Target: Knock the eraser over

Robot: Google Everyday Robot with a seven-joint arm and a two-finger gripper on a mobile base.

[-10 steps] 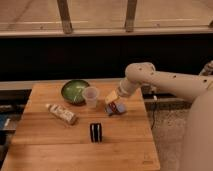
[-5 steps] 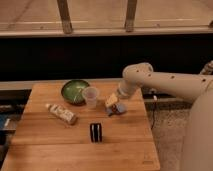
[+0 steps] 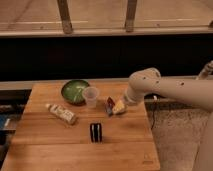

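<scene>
Since half a second ago the arm's rounded joint has drifted slightly right, while the gripper (image 3: pixel 119 106) stays low over the tabletop (image 3: pixel 45 150); whether its jaws are spread or pressed together cannot be told. There is one each of eraser (image 3: pixel 96 132), green bowl (image 3: pixel 74 91), clear cup (image 3: pixel 91 96), whitish tube (image 3: pixel 61 113) and red-and-blue object (image 3: pixel 109 105), the last just left of the jaws. The eraser, a small black block with pale vertical stripes, stands upright, nearer the camera and left of the jaws, apart from them.

Warm, rather dim light falls from above onto the wooden counter (image 3: pixel 50 145), which glows orange-brown. The band behind it lies in deep shadow. The pale arm (image 3: pixel 170 90) catches the most light, and its gripper (image 3: pixel 119 106) hangs low over the counter's right side. The eraser (image 3: pixel 96 132) shows as a dark block with pale stripes.
</scene>
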